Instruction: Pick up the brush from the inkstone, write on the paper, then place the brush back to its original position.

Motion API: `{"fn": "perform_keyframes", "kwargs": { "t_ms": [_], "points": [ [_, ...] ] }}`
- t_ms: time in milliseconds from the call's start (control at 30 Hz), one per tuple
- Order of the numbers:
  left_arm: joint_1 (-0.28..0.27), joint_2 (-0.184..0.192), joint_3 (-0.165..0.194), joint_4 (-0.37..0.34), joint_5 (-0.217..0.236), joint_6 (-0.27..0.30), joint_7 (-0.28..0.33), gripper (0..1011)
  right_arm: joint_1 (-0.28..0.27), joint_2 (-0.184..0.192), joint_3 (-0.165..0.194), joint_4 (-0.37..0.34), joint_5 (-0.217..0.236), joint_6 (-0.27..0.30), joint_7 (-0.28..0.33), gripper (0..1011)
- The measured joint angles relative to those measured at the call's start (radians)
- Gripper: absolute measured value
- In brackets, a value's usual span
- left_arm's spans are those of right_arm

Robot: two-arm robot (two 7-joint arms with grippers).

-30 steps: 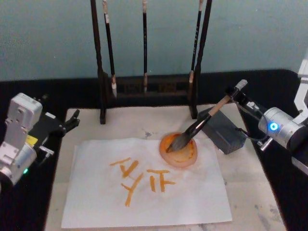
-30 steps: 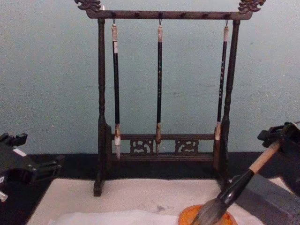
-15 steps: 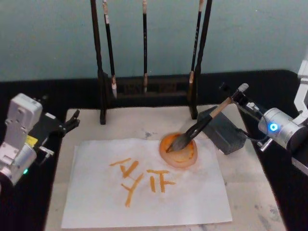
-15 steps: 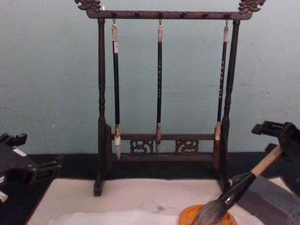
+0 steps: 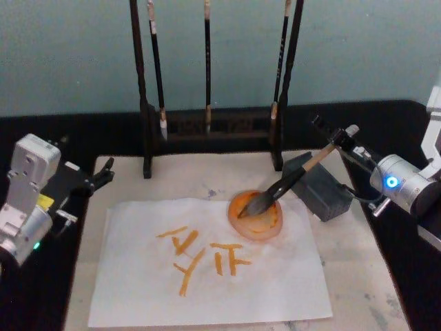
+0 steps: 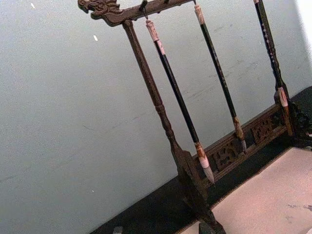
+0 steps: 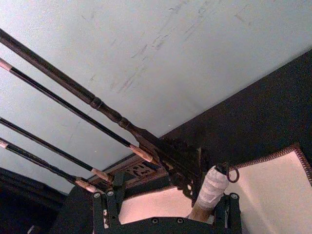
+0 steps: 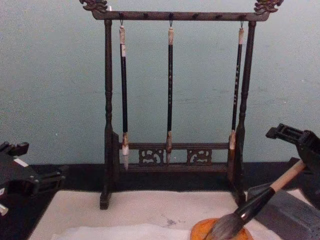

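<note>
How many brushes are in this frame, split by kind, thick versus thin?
Thick brush, bristles resting in the orange dish, handle on the grey block: 1
Thin black brushes hanging on the wooden rack: 3, at left, middle and right
Total: 4 brushes

The brush (image 5: 289, 183) is lowered flatter onto the grey block (image 5: 318, 185), and the right gripper (image 5: 333, 136) is opened off its handle.
</note>
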Motion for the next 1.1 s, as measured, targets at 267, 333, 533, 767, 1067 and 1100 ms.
{"fn": "perform_keyframes", "kwargs": {
  "t_ms": [267, 333, 533, 767, 1067, 1100],
  "points": [
    [0.000, 0.000, 0.000, 0.000, 0.000, 0.000, 0.000, 1010, 0.000, 0.000, 0.000, 0.000, 0.000, 0.000, 0.000, 1000],
    [0.000, 0.000, 0.000, 0.000, 0.000, 0.000, 0.000, 1010, 0.000, 0.000, 0.000, 0.000, 0.000, 0.000, 0.000, 1000],
    [0.000, 0.000, 0.000, 0.000, 0.000, 0.000, 0.000, 1010, 0.000, 0.000, 0.000, 0.000, 0.000, 0.000, 0.000, 1000],
    [0.000, 0.000, 0.000, 0.000, 0.000, 0.000, 0.000, 1010, 0.002, 0.006, -0.014, 0.010, 0.020, -0.011, 0.001, 1000],
    [0.000, 0.000, 0.000, 0.000, 0.000, 0.000, 0.000, 1010, 0.016, 0.010, -0.033, 0.046, 0.040, -0.027, 0.001, 1000],
    [0.000, 0.000, 0.000, 0.000, 0.000, 0.000, 0.000, 1010, 0.018, 0.011, -0.035, 0.048, 0.041, -0.028, 0.001, 1000]
  ]
}}
